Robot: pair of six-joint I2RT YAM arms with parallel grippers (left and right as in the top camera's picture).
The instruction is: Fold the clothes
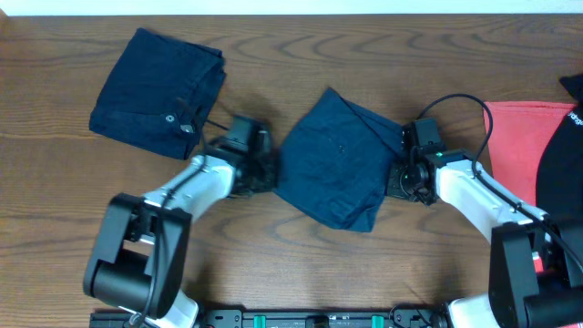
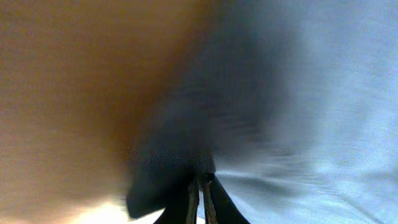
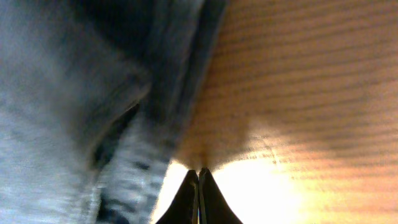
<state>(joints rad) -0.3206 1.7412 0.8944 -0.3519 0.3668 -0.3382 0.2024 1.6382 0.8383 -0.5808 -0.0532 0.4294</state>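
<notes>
Wood table (image 1: 301,55); centre denim (image 1: 337,159) lies diamond-wise, creased; second denim (image 1: 155,87) folded square.

Dark wooden surface (image 1: 291,264) under bright, uneven light.
From overhead I see its brown grain filling nearly the whole frame, a pale strip (image 1: 291,5) along its far edge, a black rail (image 1: 301,319) at the near one, a red cloth (image 1: 524,137) at the right. On the right wrist feed a white glare (image 3: 267,186) washes out the wood.
</notes>
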